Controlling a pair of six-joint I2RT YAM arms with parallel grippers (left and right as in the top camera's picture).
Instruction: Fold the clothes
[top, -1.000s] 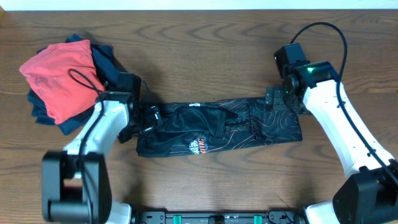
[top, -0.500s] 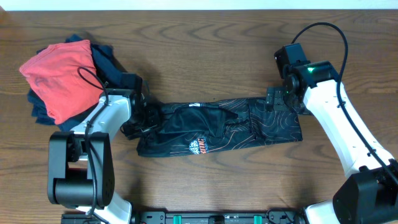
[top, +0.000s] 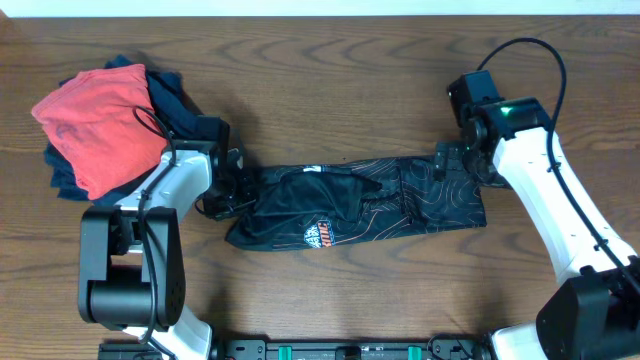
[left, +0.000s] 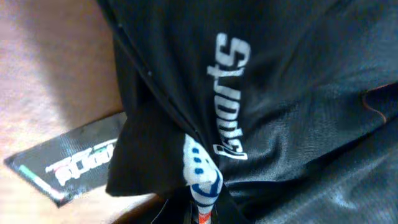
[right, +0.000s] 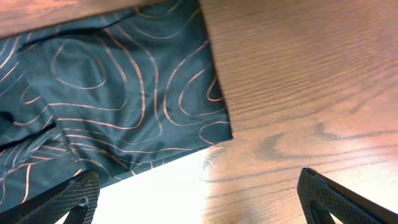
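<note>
The clothes are a black jersey (top: 350, 205) with thin orange contour lines, lying as a long folded strip across the middle of the table. My left gripper (top: 232, 190) is at its left end, shut on a bunch of the fabric. In the left wrist view the pinched cloth (left: 202, 180) rises from between the jaws, under white lettering (left: 230, 99). My right gripper (top: 443, 160) hangs open by the strip's upper right edge. In the right wrist view its fingers (right: 81, 196) straddle bare wood beside the jersey's corner (right: 211, 124).
A pile of a red garment (top: 100, 125) on navy ones (top: 175, 100) sits at the back left, close behind my left arm. A black label (left: 68, 165) lies on the wood next to the jersey's left end.
My left gripper has closed on the jersey's left end, and that end has bunched up and drawn in a little. The right gripper has drifted slightly right, still open.
</note>
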